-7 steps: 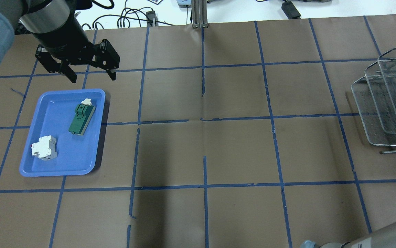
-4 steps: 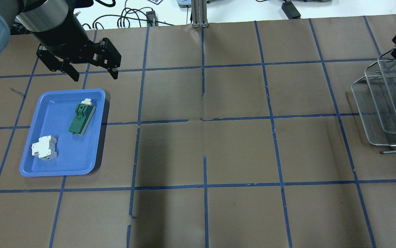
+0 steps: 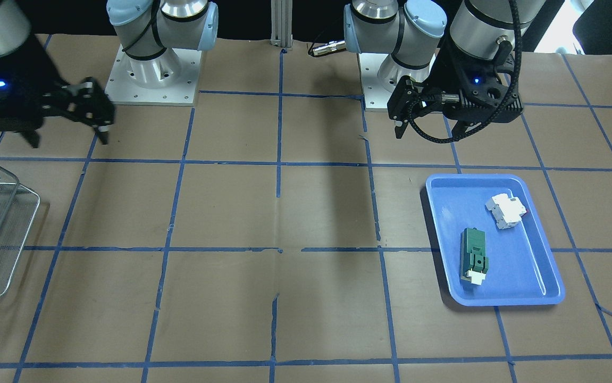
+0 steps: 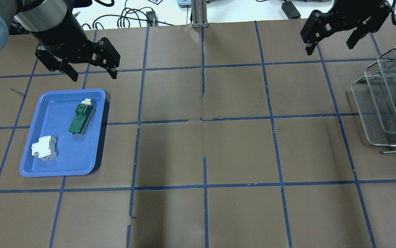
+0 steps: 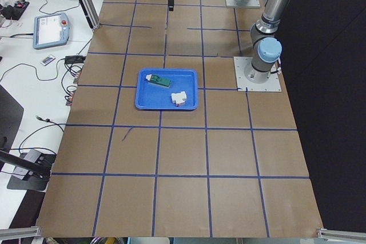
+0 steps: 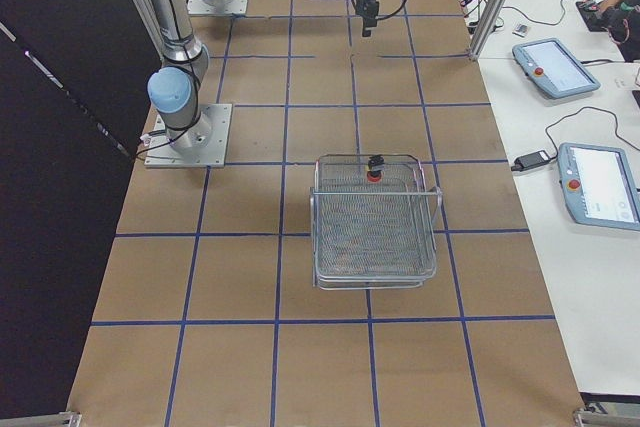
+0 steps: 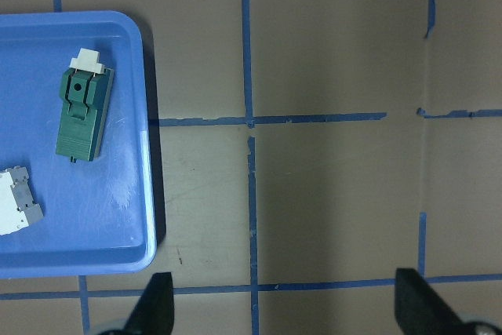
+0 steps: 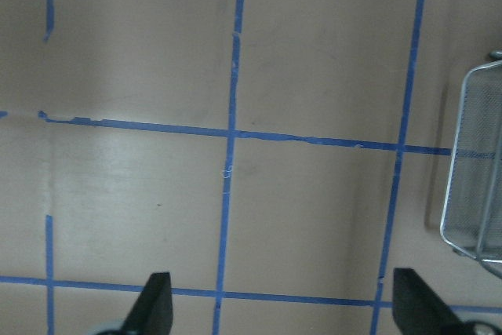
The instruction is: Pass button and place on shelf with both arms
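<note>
Sitting in shelf: button; blue tray: green component, white block.

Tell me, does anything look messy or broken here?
Nothing is spilled or broken. The blue tape lines are torn and gappy near the middle, and the green component lies crooked in the blue tray.

My button is small, with a round red cap and a black body. It sits in the top tray of the shelf, at the end nearest the table's middle, and its cap looks to be facing down. The shelf is a silver wire rack with stepped trays, standing at my right end of the table. My left gripper and right gripper both hang spread wide, holding nothing.
</note>
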`<state>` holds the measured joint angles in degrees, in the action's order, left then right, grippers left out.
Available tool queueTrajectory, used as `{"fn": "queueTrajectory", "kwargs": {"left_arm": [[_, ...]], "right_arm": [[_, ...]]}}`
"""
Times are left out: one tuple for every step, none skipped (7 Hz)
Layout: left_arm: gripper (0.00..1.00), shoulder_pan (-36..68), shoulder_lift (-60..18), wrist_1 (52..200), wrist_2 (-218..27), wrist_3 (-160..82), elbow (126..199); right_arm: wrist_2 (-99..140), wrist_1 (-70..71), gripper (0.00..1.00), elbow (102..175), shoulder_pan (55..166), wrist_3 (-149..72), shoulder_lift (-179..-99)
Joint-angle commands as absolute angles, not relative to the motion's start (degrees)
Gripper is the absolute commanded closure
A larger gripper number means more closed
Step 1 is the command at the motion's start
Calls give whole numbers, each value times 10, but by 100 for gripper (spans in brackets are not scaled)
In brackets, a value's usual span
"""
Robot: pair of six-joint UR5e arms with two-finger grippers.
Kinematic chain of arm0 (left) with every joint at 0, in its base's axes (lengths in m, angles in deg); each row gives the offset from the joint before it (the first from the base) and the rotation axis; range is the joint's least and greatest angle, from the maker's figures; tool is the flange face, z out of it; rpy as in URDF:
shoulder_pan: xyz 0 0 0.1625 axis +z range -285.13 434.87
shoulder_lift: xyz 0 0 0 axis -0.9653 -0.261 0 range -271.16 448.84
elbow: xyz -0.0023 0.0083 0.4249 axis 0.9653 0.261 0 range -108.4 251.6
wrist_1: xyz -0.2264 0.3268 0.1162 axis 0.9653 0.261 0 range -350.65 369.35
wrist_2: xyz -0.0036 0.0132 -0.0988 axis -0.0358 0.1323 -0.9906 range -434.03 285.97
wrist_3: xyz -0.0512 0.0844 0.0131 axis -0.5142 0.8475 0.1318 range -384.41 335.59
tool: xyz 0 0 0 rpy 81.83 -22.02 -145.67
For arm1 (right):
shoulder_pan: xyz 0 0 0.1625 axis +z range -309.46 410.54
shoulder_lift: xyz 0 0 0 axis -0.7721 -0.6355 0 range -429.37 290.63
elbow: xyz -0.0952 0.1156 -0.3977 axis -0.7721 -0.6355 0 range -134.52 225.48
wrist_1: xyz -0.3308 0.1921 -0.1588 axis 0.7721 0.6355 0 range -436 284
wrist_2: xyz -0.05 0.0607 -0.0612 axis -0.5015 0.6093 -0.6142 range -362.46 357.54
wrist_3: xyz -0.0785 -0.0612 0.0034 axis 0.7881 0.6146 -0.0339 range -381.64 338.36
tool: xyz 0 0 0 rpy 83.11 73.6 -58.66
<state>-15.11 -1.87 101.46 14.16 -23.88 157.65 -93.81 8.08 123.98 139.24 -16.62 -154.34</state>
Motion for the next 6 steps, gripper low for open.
{"fn": "queueTrajectory", "kwargs": {"left_arm": [[0, -150, -19, 1011, 136, -239, 1576], [0, -150, -19, 1011, 136, -239, 1577], [0, -150, -18, 1011, 136, -239, 1577], [0, -150, -18, 1011, 136, -238, 1578], [0, -150, -16, 1010, 136, -237, 1580], [0, -150, -15, 1009, 136, -237, 1584]], "right_arm": [[-937, 85, 0, 1241, 1440, -265, -1542], [-937, 86, 0, 1241, 1440, -266, -1541], [-937, 86, 0, 1241, 1440, -266, -1540], [-938, 86, 0, 1241, 1440, -266, -1538], [-938, 86, 0, 1241, 1440, -266, -1538], [-938, 86, 0, 1241, 1440, -265, -1537]]}}
